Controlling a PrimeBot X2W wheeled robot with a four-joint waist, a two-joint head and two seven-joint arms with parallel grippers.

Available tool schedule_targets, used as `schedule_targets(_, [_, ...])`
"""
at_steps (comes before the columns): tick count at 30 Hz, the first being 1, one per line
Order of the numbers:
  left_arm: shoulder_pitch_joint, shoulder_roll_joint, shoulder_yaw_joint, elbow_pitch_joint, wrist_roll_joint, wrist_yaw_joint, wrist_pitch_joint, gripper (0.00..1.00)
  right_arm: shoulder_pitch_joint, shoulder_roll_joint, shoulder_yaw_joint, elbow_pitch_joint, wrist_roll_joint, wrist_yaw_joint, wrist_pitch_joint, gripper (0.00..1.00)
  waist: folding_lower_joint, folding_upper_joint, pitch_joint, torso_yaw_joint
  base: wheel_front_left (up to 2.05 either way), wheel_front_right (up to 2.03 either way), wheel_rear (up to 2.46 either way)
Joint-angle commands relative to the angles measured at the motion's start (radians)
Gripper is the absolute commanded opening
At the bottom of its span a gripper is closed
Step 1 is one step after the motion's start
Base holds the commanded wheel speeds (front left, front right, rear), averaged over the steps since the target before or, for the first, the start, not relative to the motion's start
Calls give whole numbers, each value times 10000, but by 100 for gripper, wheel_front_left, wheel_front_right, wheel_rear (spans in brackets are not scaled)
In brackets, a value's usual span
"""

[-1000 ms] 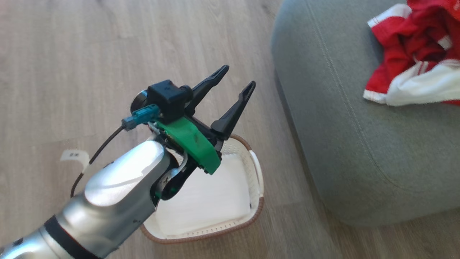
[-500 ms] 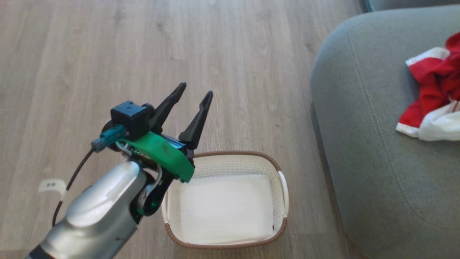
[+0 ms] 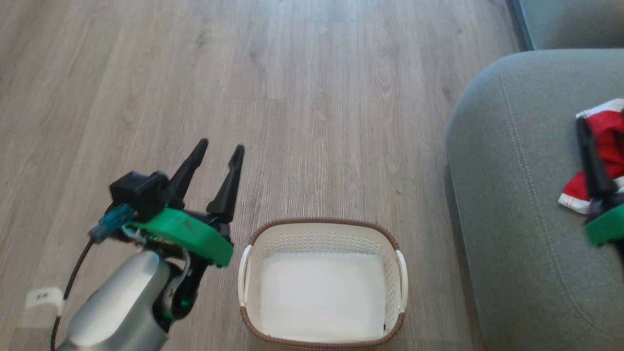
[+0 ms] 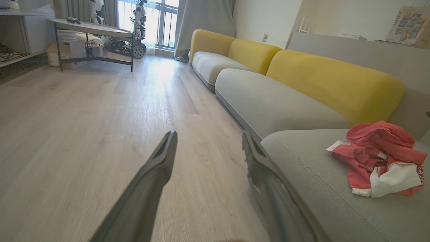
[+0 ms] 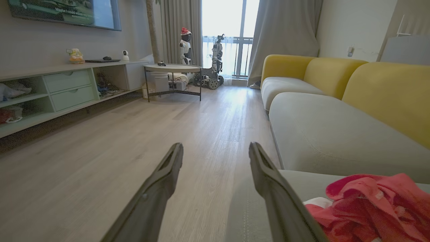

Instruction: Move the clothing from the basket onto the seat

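While the basket (image 3: 321,223) stands upright on the wooden floor (image 3: 317,97) with its white bottom in plain sight, the clothing (image 3: 607,129) lies in a crumpled red-and-white heap on the seat (image 3: 512,204), off to the basket's right and well apart from it. The seat's rounded grey edge, with its line of pale double stitching, comes near the basket's right handle without touching it.

Just left of the basket hangs the left gripper (image 3: 220,145), above the floor boards. Its two dark fingers are spread apart, pointing away from the robot, with nothing between them. The left wrist view looks along those fingers, and the gap between them frames bare floor (the heap sits off to one side there, on the grey cushion below yellow backrests (image 4: 332,80)). A small paper tag (image 3: 44,297) hangs on the arm's cable, farther left of the basket than the arm.

Beyond the seat's edge, far to the basket's right, is the right gripper (image 5: 215,145). Its jaws also stand wide and hold nothing. From the head, one of its dark fingers crosses in front of the red cloth; whether it touches the fabric cannot be told. Along its own wrist view the heap lies close beside one finger, low on the cushion, outside the gap.
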Motion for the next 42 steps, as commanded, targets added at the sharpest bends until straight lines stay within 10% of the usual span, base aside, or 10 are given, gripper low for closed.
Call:
schedule_targets(1, [-310, 262, 563, -297, 82, 40, -123, 100, -25, -199, 3, -377, -80, 69, -80, 100, 1, -1, -71, 70, 0, 0, 0])
schedule_targets(22, [2959, -1012, 3951, -914, 2196, -466, -123, 100, 2056, 2936, 384, -612, -1409, 69, -1379, 100, 1, -1, -454, 243, 0, 0, 0])
schedule_targets(42, [3812, -2370, 5744, -342, 4526, -1787, -124, 100, 2410, 3626, 621, -842, -1959, 69, -1427, 100, 1, -1, -502, -42, 0, 0, 0])
